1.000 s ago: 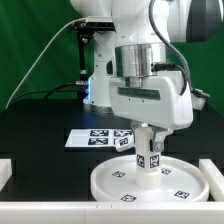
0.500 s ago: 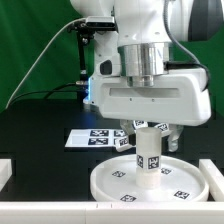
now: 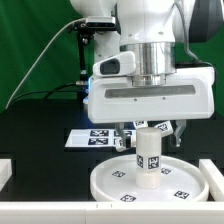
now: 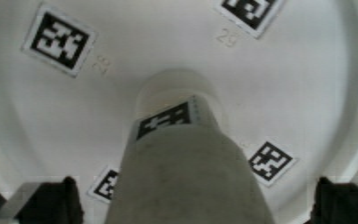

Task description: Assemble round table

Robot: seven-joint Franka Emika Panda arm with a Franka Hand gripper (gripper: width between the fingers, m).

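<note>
The main risk is to the short thick white cylindrical leg (image 3: 148,155), which stands upright at the middle of the large round rimmed white disc (image 3: 190,182) in the lower centre of the exterior view. If the arm lifts or shifts off-axis, one finger could catch the leg's top and tilt or drag it. Whether the leg is fully seated in the disc cannot be told from these views. A tilted leg would likely spoil the fit of the next part.

The gripper (image 3: 150,132) hangs straight down over the leg from the upper centre of the frame, its broad white hand level. Its fingers (image 4: 51,203) are spread apart, one on each side of the leg's upper end, with a clear gap and no contact in the wrist view. The disc lies flat on the black worktop (image 3: 40,120), with the marker board (image 3: 85,138) just above and left of it in the frame
</note>
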